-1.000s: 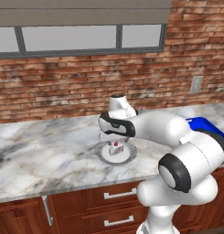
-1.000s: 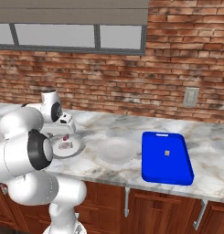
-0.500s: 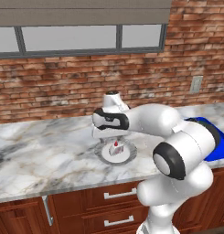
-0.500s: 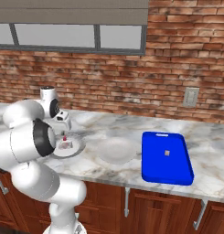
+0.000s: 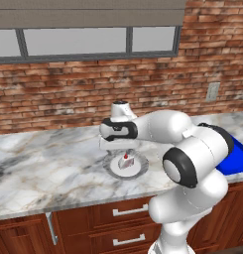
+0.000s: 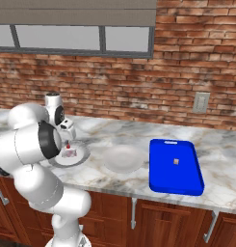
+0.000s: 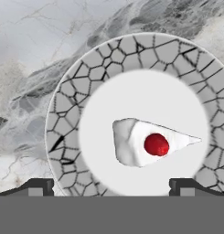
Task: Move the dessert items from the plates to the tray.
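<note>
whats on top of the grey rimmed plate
A white cake bit with a red top sits on the grey-rimmed plate. The open gripper hovers above it. Nothing else on the plate; its near edge is hidden.

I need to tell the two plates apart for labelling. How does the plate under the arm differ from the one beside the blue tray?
The grey-rimmed plate has a wide rim with a cracked pattern around a white centre; the plain plate is pale all over. The grey-rimmed plate holds a white cake piece with a red top; the plain plate holds nothing. The plain plate lies nearer the tray. Both are round, flat and rest on the marble counter.
</note>
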Robot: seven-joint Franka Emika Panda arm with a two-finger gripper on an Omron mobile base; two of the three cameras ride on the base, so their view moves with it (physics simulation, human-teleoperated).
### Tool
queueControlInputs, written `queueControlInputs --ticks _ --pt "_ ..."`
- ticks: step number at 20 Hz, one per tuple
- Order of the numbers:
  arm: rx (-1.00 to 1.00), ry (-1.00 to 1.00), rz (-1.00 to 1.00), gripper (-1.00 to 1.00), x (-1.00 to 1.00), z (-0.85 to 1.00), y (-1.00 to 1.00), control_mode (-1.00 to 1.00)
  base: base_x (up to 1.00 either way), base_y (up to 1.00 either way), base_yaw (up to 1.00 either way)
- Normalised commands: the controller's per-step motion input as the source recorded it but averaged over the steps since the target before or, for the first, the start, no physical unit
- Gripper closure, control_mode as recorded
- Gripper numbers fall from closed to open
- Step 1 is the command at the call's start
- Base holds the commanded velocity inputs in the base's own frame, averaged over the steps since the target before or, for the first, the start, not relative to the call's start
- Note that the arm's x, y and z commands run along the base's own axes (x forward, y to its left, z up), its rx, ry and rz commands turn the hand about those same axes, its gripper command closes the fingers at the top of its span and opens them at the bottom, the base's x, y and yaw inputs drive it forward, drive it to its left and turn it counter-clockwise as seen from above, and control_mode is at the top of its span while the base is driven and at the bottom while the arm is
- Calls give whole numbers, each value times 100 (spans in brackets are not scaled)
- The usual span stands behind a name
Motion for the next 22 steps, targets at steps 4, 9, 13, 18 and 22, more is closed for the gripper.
queueControlInputs --ticks 4,9,13,18,22 --pt "3 0 -17 -100 0 -15 -11 -100 0 0 0" --pt "0 0 -13 -100 1 -24 -23 -100 0 0 0" --pt "0 0 -8 -100 11 -22 -22 -100 0 0 0" --pt "0 0 -8 -100 4 -12 -3 -100 0 0 0" --pt "0 0 -6 -100 0 -14 0 -100 0 0 0"
